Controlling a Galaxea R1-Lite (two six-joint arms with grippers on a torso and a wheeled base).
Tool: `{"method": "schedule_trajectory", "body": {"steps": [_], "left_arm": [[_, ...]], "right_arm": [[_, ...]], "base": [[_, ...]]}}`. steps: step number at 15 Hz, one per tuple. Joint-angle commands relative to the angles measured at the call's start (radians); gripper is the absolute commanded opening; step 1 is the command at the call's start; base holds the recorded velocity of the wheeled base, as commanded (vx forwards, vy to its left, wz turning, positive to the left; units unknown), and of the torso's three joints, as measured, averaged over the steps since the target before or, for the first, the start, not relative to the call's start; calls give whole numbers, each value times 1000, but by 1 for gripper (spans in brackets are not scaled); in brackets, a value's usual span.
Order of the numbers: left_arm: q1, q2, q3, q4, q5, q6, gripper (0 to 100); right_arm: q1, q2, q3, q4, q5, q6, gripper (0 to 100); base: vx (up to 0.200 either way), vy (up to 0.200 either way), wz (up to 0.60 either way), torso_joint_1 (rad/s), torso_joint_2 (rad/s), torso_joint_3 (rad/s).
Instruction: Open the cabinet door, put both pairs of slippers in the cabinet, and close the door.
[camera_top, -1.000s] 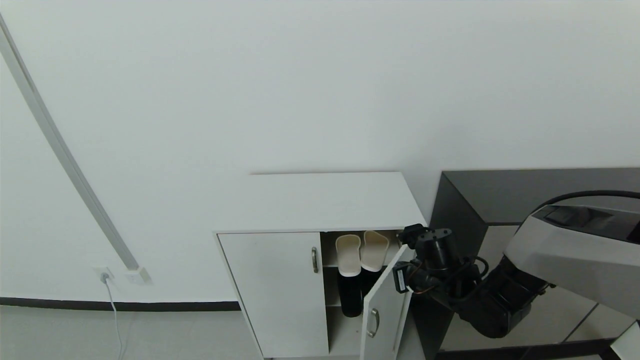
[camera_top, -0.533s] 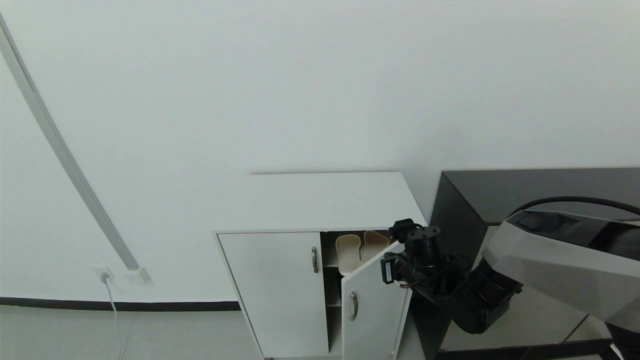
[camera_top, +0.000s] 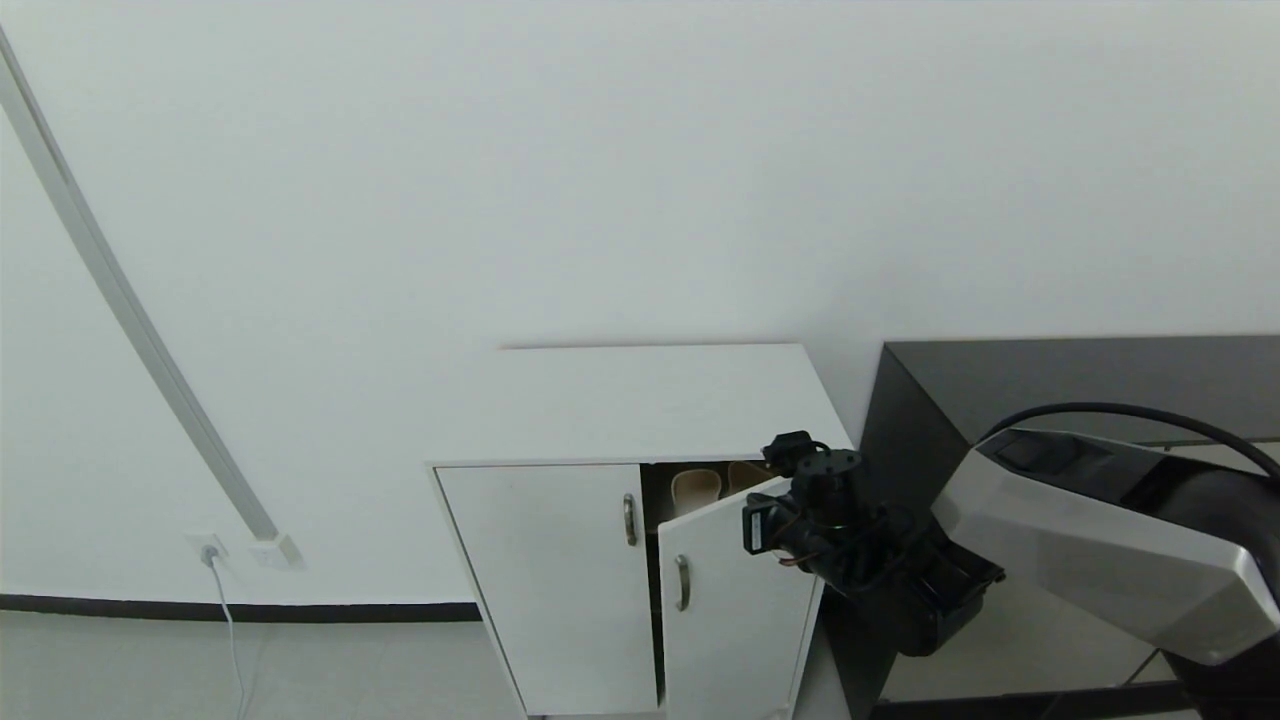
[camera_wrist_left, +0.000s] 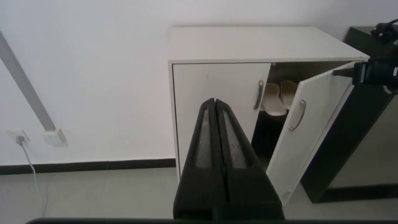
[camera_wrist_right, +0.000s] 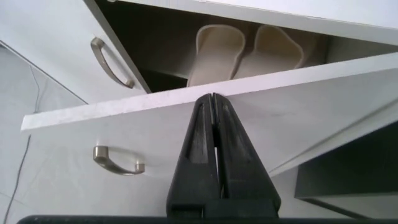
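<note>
Your right gripper (camera_wrist_right: 213, 102) has its jaws closed on nothing, tips against the top edge of the right door (camera_top: 735, 600); that door stands ajar, hinged on the right side of the cabinet (camera_top: 640, 400), its handle (camera_top: 682, 583) close to the left door (camera_top: 545, 580), which sits flush shut; through the gap you see the beige slippers (camera_wrist_right: 221, 50) side by side inside the cabinet, up near its top; the space under them is too dark to read; your left gripper (camera_wrist_left: 215, 106) hangs well back from the cabinet, jaws closed, holding nothing
</note>
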Motion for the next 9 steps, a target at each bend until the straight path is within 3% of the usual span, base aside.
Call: {"method": "schedule_trajectory", "body": {"steps": [1,9], "left_arm": [[0,1,0,0,0,-1,0],[0,1,0,0,0,-1,0]], "right_arm": [[1,43,-34,0,0,0,0],[-2,124,-172,15,0,0,0]], "base": [[0,0,0,0,0,0],[0,0,0,0,0,0]]}}
